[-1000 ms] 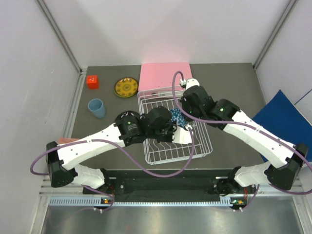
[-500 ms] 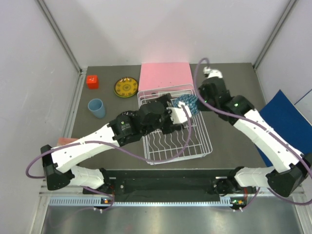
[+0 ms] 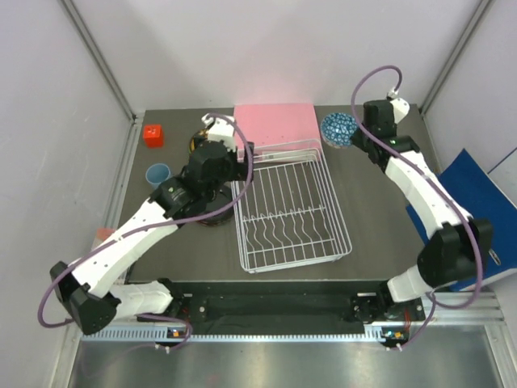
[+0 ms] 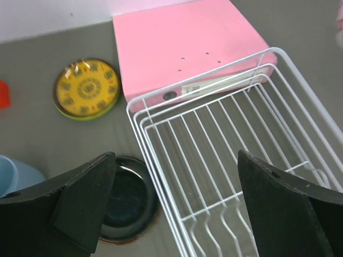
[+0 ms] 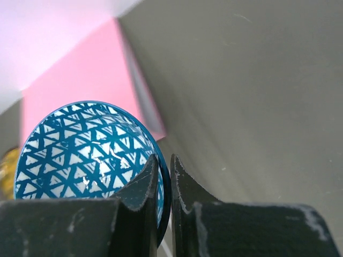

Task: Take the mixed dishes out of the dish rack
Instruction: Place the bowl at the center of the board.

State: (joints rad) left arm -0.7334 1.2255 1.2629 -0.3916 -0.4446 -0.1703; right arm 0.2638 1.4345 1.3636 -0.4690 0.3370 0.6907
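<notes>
The white wire dish rack (image 3: 295, 261) stands mid-table, and I see no dish in it. My left gripper (image 4: 176, 158) hangs open above the rack's left rim (image 4: 147, 160), with nothing between its fingers. Below its left finger a black-and-red plate (image 4: 126, 198) lies flat on the table beside the rack. The yellow patterned plate (image 4: 86, 88) and the light blue cup (image 3: 157, 175) sit further left. My right gripper (image 5: 163, 160) is shut on the rim of the small bowl (image 3: 337, 129), whose inside is blue-patterned. It holds the bowl in the air at the far right, beside the pink box.
A flat pink box (image 3: 275, 123) lies behind the rack, touching its far end. A small red cube (image 3: 153, 135) sits in the far left corner. White walls close in the table on three sides. A blue sheet (image 3: 460, 194) stands against the right wall.
The left arm swung from over the rack to its left side and its jaws opened; the black plate now lies on the table. The right arm carried the bowl from the rack to the far right.
</notes>
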